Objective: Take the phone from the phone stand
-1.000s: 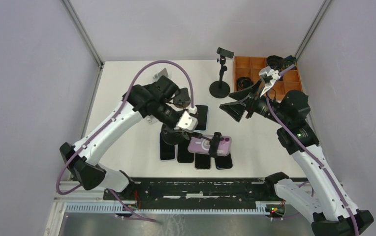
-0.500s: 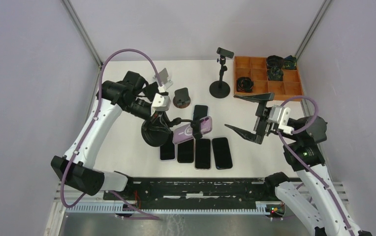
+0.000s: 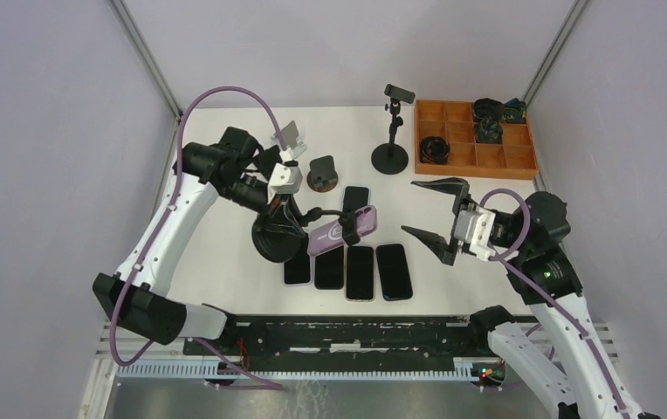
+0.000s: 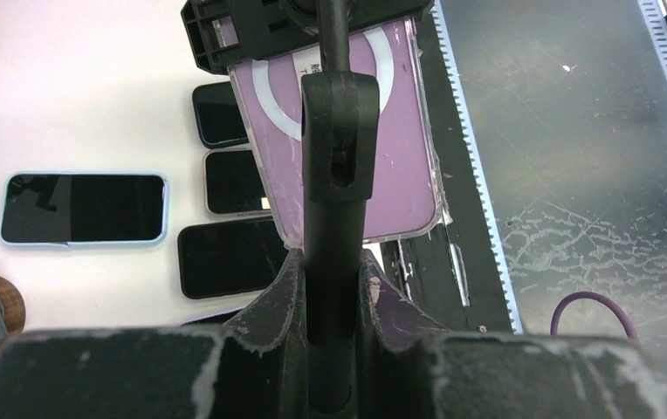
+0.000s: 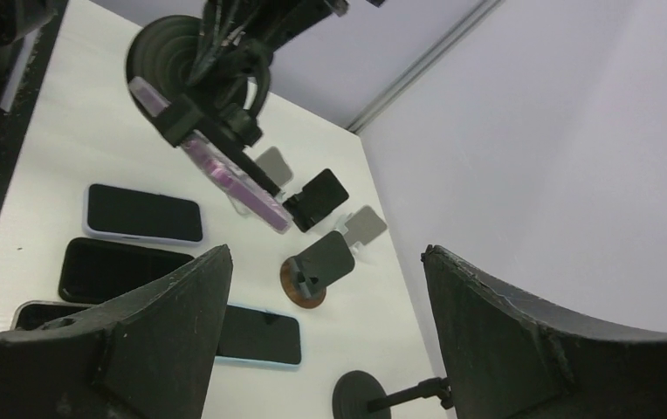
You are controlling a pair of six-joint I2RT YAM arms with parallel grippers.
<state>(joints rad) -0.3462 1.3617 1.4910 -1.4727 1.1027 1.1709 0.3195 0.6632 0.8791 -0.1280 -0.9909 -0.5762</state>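
A purple-cased phone (image 3: 340,231) sits clamped in a black phone stand (image 3: 278,240), tilted above the table. My left gripper (image 3: 284,208) is shut on the stand's stem. In the left wrist view the fingers (image 4: 282,292) pinch the black stem (image 4: 337,192), with the phone's purple back (image 4: 395,166) and the clamp (image 4: 243,30) beyond. My right gripper (image 3: 409,208) is open and empty, to the right of the phone and apart from it. In the right wrist view the gripper (image 5: 326,253) stands wide open, with the phone (image 5: 230,179) edge-on in its clamp farther off.
Several dark phones (image 3: 361,272) lie in a row under the held phone, and one in a light blue case (image 3: 356,197) lies behind. A wooden-based stand (image 3: 321,173), a white stand (image 3: 288,135) and a tall black stand (image 3: 391,131) are at the back. An orange tray (image 3: 474,157) is at the back right.
The left arm has carried the stand and phone slightly left and back over the row of phones. The right gripper has withdrawn from near the tray toward the near side, still open.
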